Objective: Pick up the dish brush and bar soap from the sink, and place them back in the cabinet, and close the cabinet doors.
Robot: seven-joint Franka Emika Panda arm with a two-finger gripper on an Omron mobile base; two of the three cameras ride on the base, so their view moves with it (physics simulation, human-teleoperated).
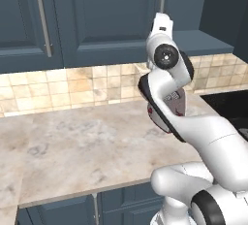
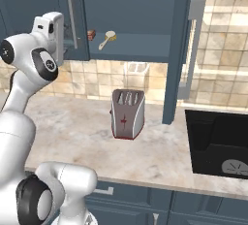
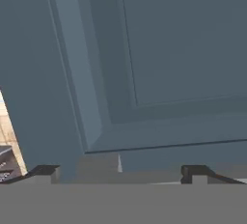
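Raised to the upper middle of the left base view, the end effector [image 1: 162, 21] sits against the lower edge of a cabinet door [image 1: 104, 15]. In the hand view its two dark fingertips [image 3: 44, 171] stand far apart at the bottom corners, jaws wide with nothing between them, facing the door's blue-grey framed panel up close.

In the upper middle of the right base view, the dish brush [image 2: 107, 39] lies on the inner shelf of the cabinet [image 2: 131, 6]. It has a round cream-yellow head and a short tan handle that slants down to the left. Just to its left, apart from it, sits the bar soap [image 2: 91, 35], a small reddish-brown block, partly cut off by the edge of the left door [image 2: 72, 18]. That door carries a long vertical silver bar handle.

The right door [image 2: 178, 49] stands swung open, edge-on to the camera, reaching down the middle right of the frame.

Below the cabinet, a red-and-silver toaster [image 2: 127, 113] stands on the beige marble worktop [image 2: 87, 136] in front of a tan tiled wall. At the lower right of the frame lies the sink [image 2: 218, 144], a black recessed basin with a round grey drain [image 2: 235, 167].
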